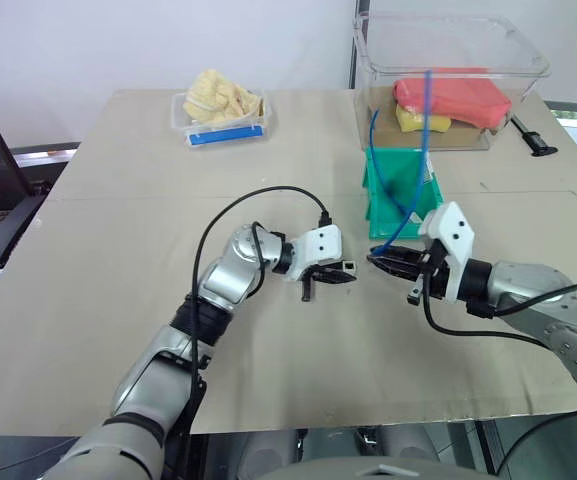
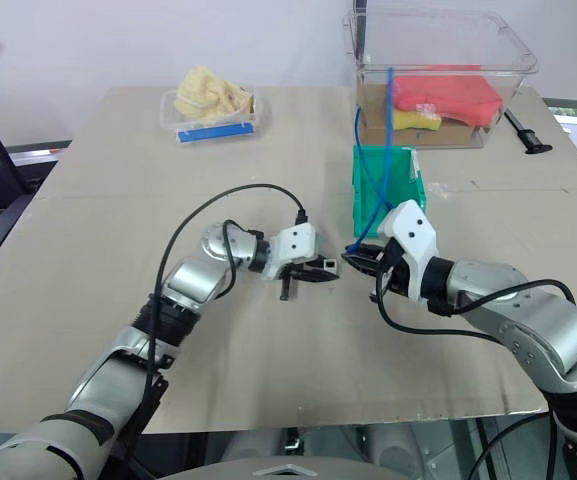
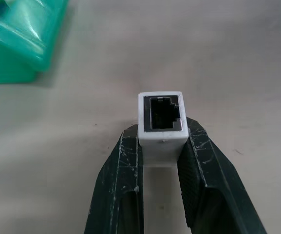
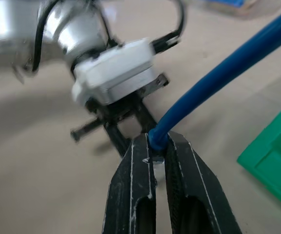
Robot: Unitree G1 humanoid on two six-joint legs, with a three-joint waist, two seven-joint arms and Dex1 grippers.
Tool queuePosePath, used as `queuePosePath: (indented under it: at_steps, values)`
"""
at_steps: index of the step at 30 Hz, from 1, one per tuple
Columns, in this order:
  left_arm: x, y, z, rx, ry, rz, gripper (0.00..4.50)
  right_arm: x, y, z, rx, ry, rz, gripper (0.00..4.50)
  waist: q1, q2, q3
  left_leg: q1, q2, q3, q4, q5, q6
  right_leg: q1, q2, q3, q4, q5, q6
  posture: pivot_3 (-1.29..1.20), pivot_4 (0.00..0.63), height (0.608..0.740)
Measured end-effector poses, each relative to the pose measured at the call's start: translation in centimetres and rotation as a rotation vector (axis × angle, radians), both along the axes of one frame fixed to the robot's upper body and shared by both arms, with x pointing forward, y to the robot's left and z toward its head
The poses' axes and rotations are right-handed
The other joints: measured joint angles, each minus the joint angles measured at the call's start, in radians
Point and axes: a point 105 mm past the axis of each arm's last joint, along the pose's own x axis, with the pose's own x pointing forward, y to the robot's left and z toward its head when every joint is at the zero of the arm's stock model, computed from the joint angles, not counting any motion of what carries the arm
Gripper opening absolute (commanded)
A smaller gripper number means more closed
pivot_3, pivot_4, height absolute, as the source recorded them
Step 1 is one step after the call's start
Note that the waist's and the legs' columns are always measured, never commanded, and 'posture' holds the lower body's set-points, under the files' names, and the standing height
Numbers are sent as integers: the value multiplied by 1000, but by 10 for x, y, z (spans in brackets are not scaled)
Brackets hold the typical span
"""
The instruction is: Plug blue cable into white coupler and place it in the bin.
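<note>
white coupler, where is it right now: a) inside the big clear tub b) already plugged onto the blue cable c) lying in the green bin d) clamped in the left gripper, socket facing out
d: the coupler sits clamped between the left gripper's fingers with its empty socket facing outward, while the blue cable is held apart from it in the right gripper.

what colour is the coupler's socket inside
Black, in a white coupler; the left wrist view shows it best.
</note>
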Motion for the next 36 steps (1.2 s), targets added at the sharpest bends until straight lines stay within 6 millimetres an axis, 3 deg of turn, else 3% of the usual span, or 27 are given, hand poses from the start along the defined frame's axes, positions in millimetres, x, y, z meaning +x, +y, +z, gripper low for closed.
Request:
queuePosePath:
  at_steps: [14, 36]
  values:
    - [-1, -4, 0, 15, -60, -59, 367, 28, 18, -18, -109, -13, 149, 0, 2, 0, 0, 0, 0, 0, 0, 0, 0, 0, -1, 0, 0, 0, 0, 0, 150, 740]
    - [1, -2, -1, 20, -51, -58, 367, 33, 25, -25, -220, -39, 293, 0, 1, 0, 0, 2, 0, 0, 0, 0, 0, 1, -1, 0, 1, 0, 0, 0, 150, 740]
